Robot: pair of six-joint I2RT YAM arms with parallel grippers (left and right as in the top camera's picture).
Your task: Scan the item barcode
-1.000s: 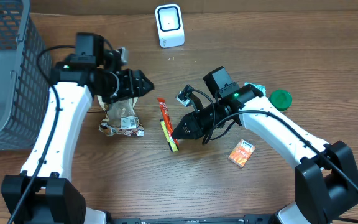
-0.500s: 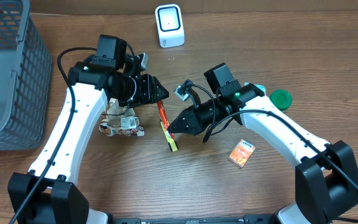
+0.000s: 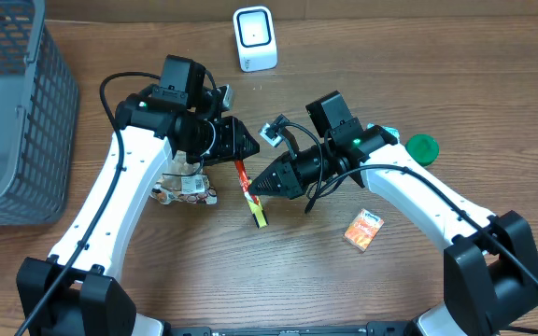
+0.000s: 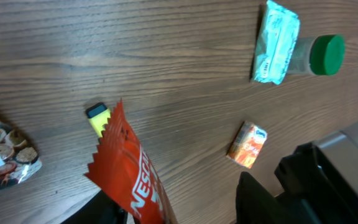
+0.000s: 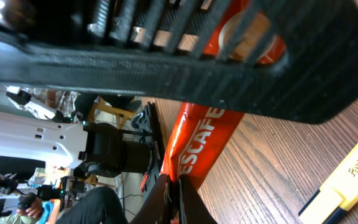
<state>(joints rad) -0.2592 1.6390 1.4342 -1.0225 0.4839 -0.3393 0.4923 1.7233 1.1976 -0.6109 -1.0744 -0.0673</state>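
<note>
Sitting well to the left of the left claw (image 3: 244, 146), the wire basket (image 3: 7, 103) plays no part. The white barcode scanner (image 3: 254, 37) stands ahead of both claws at the far edge, well apart from them.

Change over the last second: the left arm has swung across from above the snack packet (image 3: 183, 187), and its claw is now at the upper end of the Nescafé sachet (image 3: 242, 172). That claw is narrowing but not yet clamped. In the wrist view the sachet (image 4: 128, 171) lies close to one finger, with a clear gap to the other.

The right claw (image 3: 254, 188) stays pinched tight on the sachet's lower end, holding it tilted up off the wood. A yellow highlighter (image 3: 256, 207) lies flat just below the right claw.

Judgement: a hand-over is beginning. The left grip should land before the right lets go, then the sachet goes to the scanner. Cannot tell where the barcode is.
</note>
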